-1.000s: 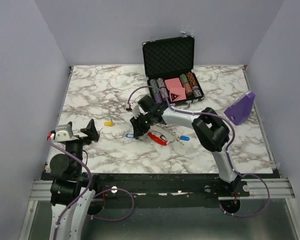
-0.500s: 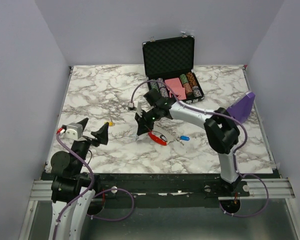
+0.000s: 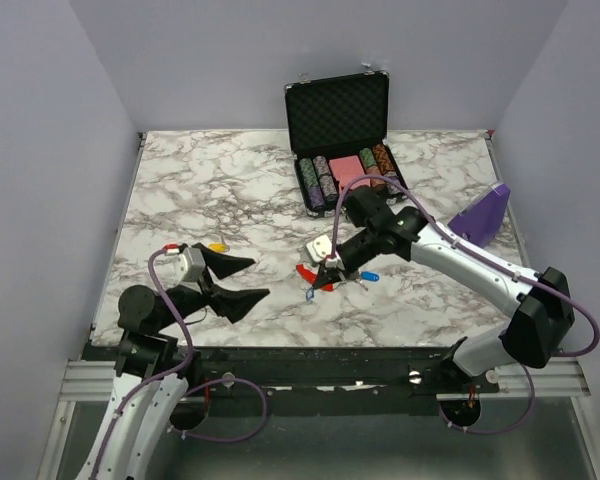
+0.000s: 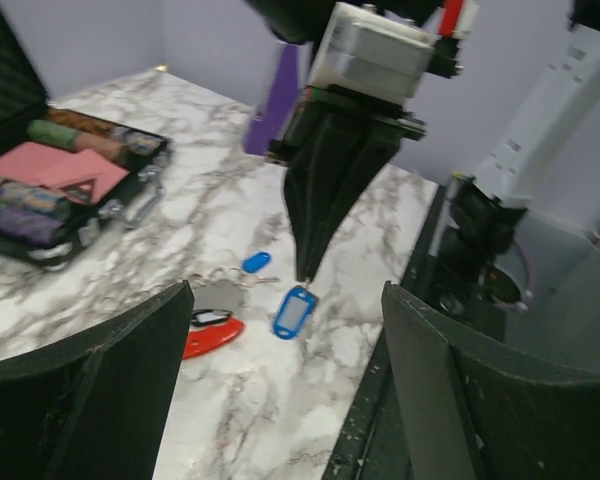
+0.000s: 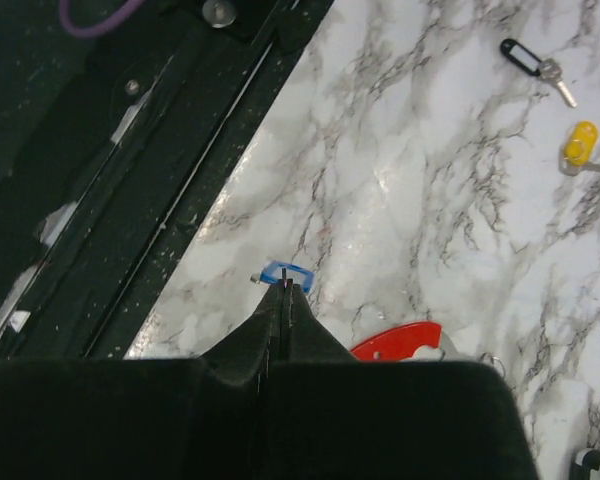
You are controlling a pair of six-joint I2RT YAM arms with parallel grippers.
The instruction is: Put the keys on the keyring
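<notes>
Between the right fingers, pinched shut: blue-tagged key hanging off the tips, red keyring near; left fingers spread wide, empty.

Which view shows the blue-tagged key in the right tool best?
Left wrist: the blue-tagged key hangs in full from the right tool. Top external shows a speck; right wrist only its tag edge past the shut tips.
</notes>
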